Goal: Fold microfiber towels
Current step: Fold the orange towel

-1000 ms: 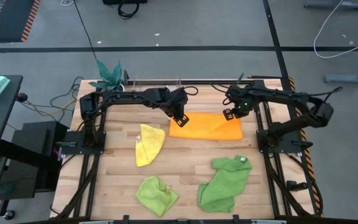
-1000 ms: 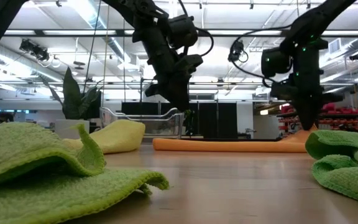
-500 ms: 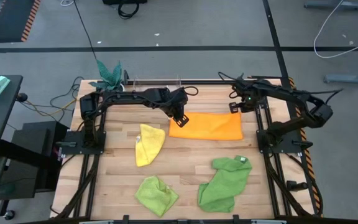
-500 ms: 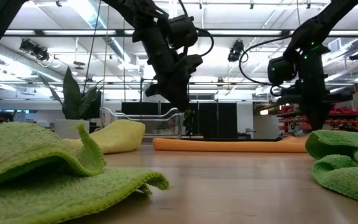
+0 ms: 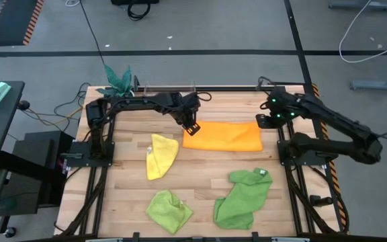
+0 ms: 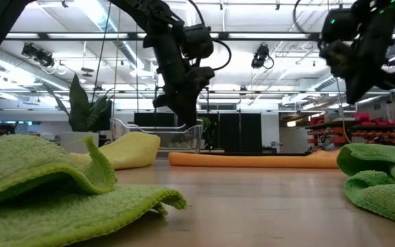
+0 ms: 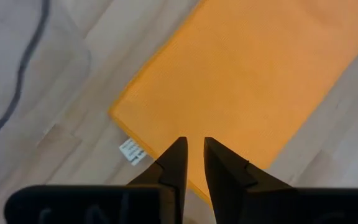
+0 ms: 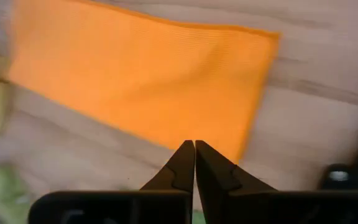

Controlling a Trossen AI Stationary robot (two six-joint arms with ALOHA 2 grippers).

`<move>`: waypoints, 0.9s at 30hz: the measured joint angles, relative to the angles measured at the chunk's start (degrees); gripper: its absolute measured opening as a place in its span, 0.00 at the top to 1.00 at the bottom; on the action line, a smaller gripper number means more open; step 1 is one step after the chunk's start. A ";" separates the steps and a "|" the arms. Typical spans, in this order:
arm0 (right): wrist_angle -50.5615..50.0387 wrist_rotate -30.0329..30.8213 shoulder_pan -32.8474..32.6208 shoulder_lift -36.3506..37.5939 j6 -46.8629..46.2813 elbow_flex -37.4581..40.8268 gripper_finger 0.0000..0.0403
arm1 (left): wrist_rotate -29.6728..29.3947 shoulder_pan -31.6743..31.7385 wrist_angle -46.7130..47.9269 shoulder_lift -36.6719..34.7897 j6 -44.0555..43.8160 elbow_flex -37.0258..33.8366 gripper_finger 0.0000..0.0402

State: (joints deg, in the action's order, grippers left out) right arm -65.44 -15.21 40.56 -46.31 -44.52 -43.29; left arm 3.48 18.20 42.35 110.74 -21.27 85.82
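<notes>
Open industrial lab hall, strip ceiling lights point(image 6: 94, 27), taped concrete floor point(image 5: 200, 60), loose cables point(image 5: 361, 33)

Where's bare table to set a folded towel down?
Widest bare wood: the band between the orange towel and the mid-green towel, right of the yellow towel. A smaller patch lies left of the yellow and lime towel. The back edge is crowded by the left gripper and right gripper.

teal-leaved plant point(image 5: 118, 79) at table corner point(image 5: 99, 89), pot seemingly hidden
</notes>
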 joint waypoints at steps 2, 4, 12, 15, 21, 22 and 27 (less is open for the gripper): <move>-0.31 -1.28 0.02 2.49 -0.98 0.04 0.93 | 2.71 1.05 0.00 0.00 -0.63 0.00 0.83; -0.04 -1.99 0.02 4.36 -1.98 1.05 0.90 | 5.06 1.63 -0.39 0.40 -0.83 0.00 0.81; 4.38 -4.41 -0.20 8.58 -3.79 10.33 0.79 | 5.92 0.98 0.55 2.65 -0.63 0.04 0.74; 9.52 -6.34 -0.20 8.60 -4.86 13.20 0.75 | 6.08 0.87 1.73 4.03 -0.58 -0.07 0.72; 11.06 -6.53 -0.08 8.33 -6.55 18.46 0.70 | 6.18 0.50 1.46 6.01 -0.58 -0.02 0.69; 11.74 -5.12 -0.03 8.34 -6.67 19.00 0.70 | 5.89 0.49 1.74 6.05 -0.60 -0.05 0.68; 18.71 0.41 0.20 8.11 -9.09 20.90 0.71 | 4.84 0.48 0.50 6.42 -0.60 0.00 0.66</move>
State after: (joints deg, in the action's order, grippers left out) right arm -46.73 -14.81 40.75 -38.20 -53.61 -22.39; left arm 8.32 18.67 42.85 117.16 -21.87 85.82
